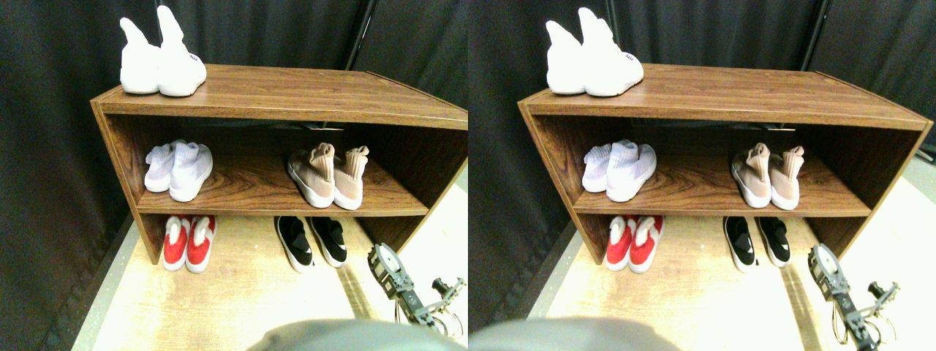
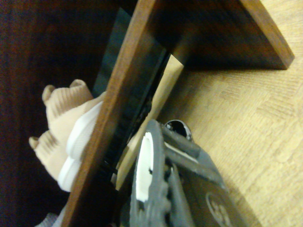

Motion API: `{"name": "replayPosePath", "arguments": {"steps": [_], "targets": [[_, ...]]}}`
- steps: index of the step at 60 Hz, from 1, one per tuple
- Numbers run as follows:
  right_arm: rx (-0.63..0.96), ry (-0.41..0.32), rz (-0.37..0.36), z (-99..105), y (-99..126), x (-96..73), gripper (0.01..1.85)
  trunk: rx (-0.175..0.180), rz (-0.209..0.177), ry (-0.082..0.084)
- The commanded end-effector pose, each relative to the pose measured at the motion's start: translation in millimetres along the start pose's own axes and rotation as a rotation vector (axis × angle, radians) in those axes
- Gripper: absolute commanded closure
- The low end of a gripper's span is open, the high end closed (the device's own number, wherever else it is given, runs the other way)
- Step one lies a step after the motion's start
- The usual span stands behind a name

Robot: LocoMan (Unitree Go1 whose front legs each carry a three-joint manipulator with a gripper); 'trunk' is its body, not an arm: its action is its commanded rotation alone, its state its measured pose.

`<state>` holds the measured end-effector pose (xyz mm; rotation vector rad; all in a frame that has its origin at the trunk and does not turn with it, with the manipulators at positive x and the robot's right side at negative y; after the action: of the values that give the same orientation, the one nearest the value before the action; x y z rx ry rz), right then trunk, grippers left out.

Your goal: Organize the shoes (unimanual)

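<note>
A: What is nearest, at the lower right of the frame?
B: The right claw [image 1: 387, 269], low over the pale wood floor [image 1: 241, 300]. I cannot tell whether it is open or closed. It carries nothing that I can see.

A: And just beyond it?
B: The black shoes [image 1: 311, 242] with white soles, side by side on the floor under the wooden shelf unit [image 1: 278, 95], right of centre. The red-and-white pair [image 1: 189, 243] stands at lower left, well apart from them.

A: Higher up?
B: The beige shoes [image 1: 329, 175] sit on the middle shelf, right of centre, touching each other. A pale pair [image 1: 179, 170] is at its left end. White high-cuff shoes [image 1: 161, 58] stand on top, upper left. A dark curtain [image 1: 58, 146] hangs behind.
</note>
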<state>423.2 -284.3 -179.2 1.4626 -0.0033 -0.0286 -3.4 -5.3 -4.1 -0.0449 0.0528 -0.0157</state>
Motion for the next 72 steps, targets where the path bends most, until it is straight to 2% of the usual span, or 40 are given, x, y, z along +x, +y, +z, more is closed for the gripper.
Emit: {"name": "replayPosePath", "arguments": {"steps": [1, 5, 12, 26, 30, 34, 38, 49, 58, 65, 72], "targets": [[-0.033, -0.037, 0.014, 4, -3, 9.9, 1.8, -0.028, 0.007, 0.011], [-0.067, -0.081, -0.023, 7, -7, 19.5, 1.8, -0.028, 0.007, 0.011], [-0.08, -0.112, -0.064, 10, -10, 32.7, 1.8, -0.029, 0.007, 0.009], [-0.083, -0.128, -0.11, 15, -25, 60.1, 1.8, -0.04, 0.017, 0.007], [-0.091, -0.162, -0.141, 16, -30, 66.3, 1.8, -0.04, 0.02, 0.006], [-0.105, -0.155, -0.148, 18, -35, 72.2, 1.8, -0.04, 0.021, 0.006], [-0.099, -0.185, -0.17, 20, -40, 78.4, 1.8, -0.041, 0.023, 0.006], [-0.098, -0.217, -0.191, 25, -52, 88.5, 1.8, -0.04, 0.026, 0.003], [-0.116, -0.24, -0.205, 27, -58, 90.4, 1.8, -0.04, 0.026, 0.003], [-0.111, -0.286, -0.244, 24, -59, 89.7, 1.8, -0.04, 0.026, 0.003], [-0.086, -0.272, -0.263, 14, -58, 88.6, 1.8, -0.051, 0.041, -0.001]]}}
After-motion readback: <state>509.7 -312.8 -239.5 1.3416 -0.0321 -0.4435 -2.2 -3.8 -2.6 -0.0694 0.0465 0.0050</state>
